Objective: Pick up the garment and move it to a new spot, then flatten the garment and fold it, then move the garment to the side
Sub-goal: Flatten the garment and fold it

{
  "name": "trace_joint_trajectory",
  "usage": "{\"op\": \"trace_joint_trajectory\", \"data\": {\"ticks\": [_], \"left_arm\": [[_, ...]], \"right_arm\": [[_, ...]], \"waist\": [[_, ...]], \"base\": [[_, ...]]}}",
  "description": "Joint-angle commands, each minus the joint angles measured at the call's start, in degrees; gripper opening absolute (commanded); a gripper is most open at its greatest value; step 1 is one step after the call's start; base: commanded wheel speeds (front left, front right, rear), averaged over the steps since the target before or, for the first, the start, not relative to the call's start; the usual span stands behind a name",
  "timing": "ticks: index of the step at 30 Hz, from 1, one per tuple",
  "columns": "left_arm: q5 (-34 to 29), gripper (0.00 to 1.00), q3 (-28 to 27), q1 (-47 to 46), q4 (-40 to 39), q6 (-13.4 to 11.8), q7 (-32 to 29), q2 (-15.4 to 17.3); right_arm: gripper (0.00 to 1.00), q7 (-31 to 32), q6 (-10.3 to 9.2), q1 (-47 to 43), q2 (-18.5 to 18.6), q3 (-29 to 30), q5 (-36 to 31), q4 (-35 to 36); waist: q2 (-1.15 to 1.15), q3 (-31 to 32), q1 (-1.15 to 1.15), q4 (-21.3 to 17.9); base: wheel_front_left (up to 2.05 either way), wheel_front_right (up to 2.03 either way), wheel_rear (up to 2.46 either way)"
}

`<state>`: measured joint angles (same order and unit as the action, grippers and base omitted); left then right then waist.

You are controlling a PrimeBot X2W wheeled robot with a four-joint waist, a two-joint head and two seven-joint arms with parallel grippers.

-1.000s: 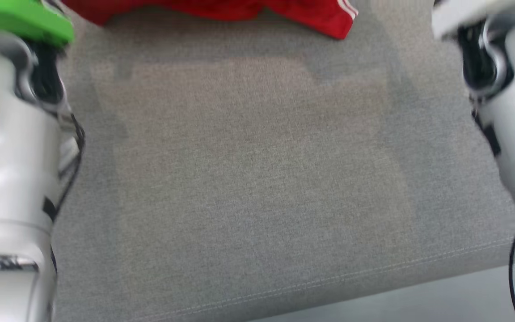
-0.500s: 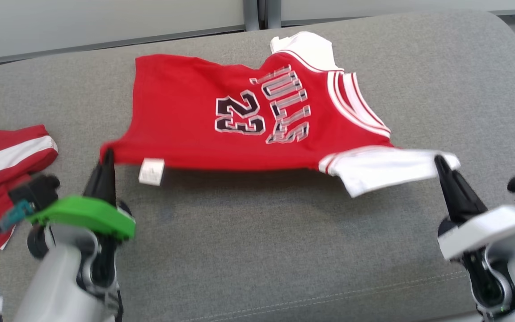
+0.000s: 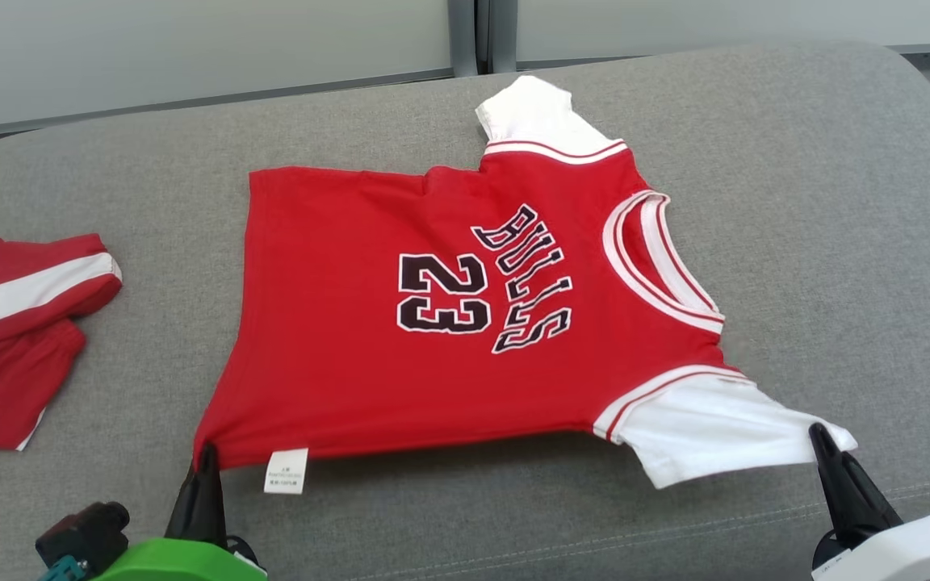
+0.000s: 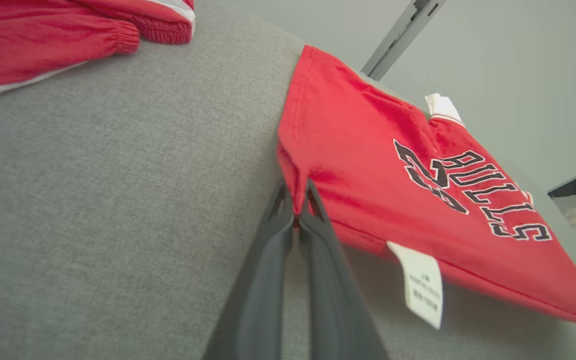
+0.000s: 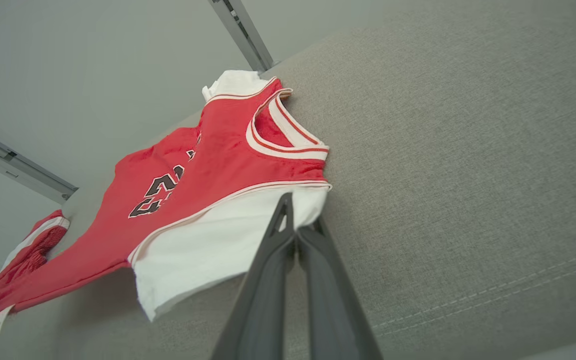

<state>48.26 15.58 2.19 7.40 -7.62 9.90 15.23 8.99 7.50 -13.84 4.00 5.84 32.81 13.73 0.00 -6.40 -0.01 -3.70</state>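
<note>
Cushion [image 3: 796, 202], jersey [image 3: 336, 323] corners between fingers [image 4: 263, 270]

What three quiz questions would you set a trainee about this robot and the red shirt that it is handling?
1. True or false: the left pincer is shut on a bottom corner of the red basketball jersey with white sleeves.
2. What does the right pincer grip? A: the neckline. B: the white sleeve. C: the care label.
3. Fill the gap: in the head view, the folded red-and-white garment lies on the grey fabric cushion to the jersey's ____.

Key: 1 true; 2 B; 3 left.
</note>
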Motion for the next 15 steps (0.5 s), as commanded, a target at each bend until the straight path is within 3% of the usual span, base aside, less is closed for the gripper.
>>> {"op": "trace_joint_trajectory", "data": {"ticks": [1, 9, 15], "left_arm": [[0.41, 0.0, -0.46, 1.54, -0.72, -0.72, 0.46, -0.42], [-0.4, 0.0, -0.07, 7.43, -1.83, -3.9, 1.86, -1.94], [-0.61, 0.0, 0.4, 8.82, -1.93, -4.55, 1.58, -2.03]], "right_arm": [[0.0, 0.57, -0.02, -1.19, -0.3, 0.57, -0.75, 0.43], [0.0, 2.12, -0.02, -3.96, -1.08, 1.1, -1.25, -1.47], [0.0, 2.06, -0.02, -3.92, -1.09, 0.57, -0.76, -3.07]], "waist": [[0.0, 0.24, 0.01, 0.16], [0.0, 0.84, 0.01, 0.6], [0.0, 1.07, 0.01, 1.02]], "base": [[0.0, 0.0, 0.0], [0.0, 0.0, 0.0], [0.0, 0.0, 0.0]]}}
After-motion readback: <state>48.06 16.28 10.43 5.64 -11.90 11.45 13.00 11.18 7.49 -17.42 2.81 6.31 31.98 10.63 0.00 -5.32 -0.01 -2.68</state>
